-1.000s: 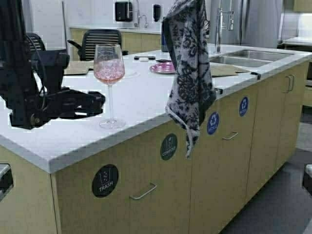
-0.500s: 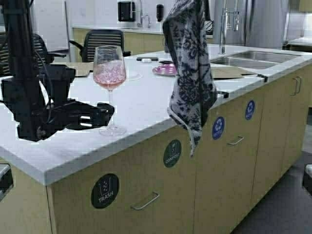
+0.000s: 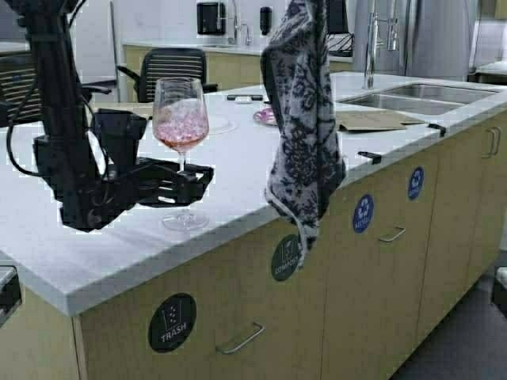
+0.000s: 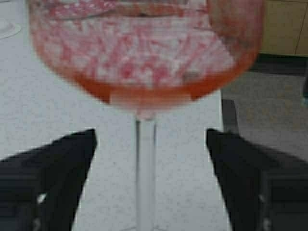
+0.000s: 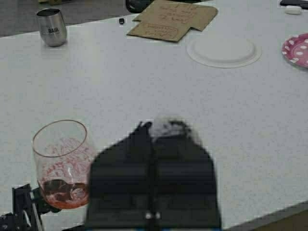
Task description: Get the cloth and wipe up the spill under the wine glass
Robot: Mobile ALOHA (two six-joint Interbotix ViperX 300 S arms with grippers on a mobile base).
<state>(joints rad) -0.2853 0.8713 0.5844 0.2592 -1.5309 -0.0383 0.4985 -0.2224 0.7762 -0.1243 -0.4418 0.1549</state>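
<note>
The wine glass (image 3: 181,119), its bowl streaked pink, stands near the front edge of the white counter (image 3: 119,237). My left gripper (image 3: 198,180) is open at stem height. In the left wrist view its black fingers (image 4: 53,178) flank the stem (image 4: 145,168) without touching it. The black-and-white cloth (image 3: 305,127) hangs limp over the counter's front edge, to the right of the glass. My right gripper (image 5: 153,130) is shut on its top, where a tuft of cloth (image 5: 169,129) shows. The spill under the glass foot (image 3: 185,220) cannot be made out.
Farther back on the counter lie a pink dotted plate (image 3: 265,116), a white paper plate (image 5: 224,50), cardboard (image 5: 171,19) and a metal tumbler (image 5: 52,26). A tan mat (image 3: 368,120) and a sink (image 3: 412,95) are at the right. An office chair (image 3: 162,67) stands behind.
The robot has moved, so the whole scene has shifted. My left gripper has advanced to the right until its open fingers flank the glass stem. The cloth still hangs from my right gripper.
</note>
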